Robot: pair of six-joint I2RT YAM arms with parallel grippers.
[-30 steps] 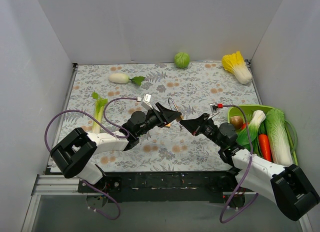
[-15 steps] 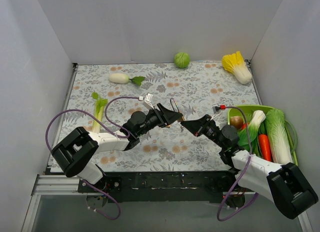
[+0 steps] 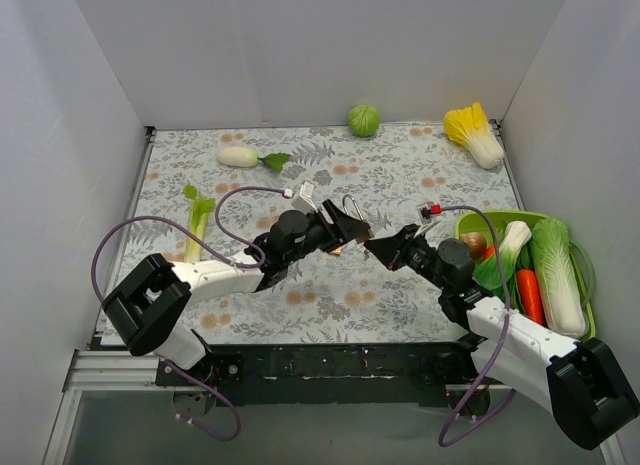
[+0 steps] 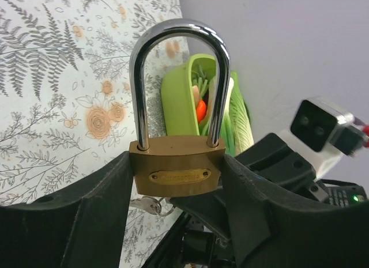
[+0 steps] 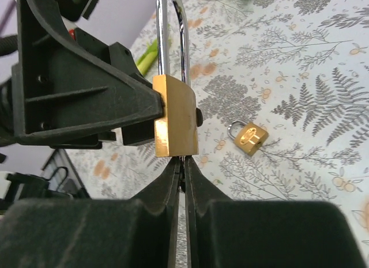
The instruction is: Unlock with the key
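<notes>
My left gripper [image 3: 345,229] is shut on a brass padlock [image 4: 176,164] with a long silver shackle [image 4: 179,31], held upright above the table; both fingers [image 4: 86,216] clamp its body. My right gripper [image 3: 373,246] is shut, its tips [image 5: 183,164] pressed against the underside of the padlock [image 5: 176,124]. A thin sliver of key [image 5: 183,171] shows between its fingers. In the left wrist view a silver key on a ring [image 4: 147,206] shows just under the lock's bottom.
A second, small brass padlock [image 5: 249,136] lies on the floral cloth. A green basket [image 3: 497,219] of vegetables stands at the right. A green cabbage [image 3: 364,119], yellow napa cabbage [image 3: 474,133], white radish [image 3: 240,156] and leek [image 3: 198,225] lie around.
My left gripper has shifted slightly right with the padlock. My right gripper has followed, staying at the lock's underside.
</notes>
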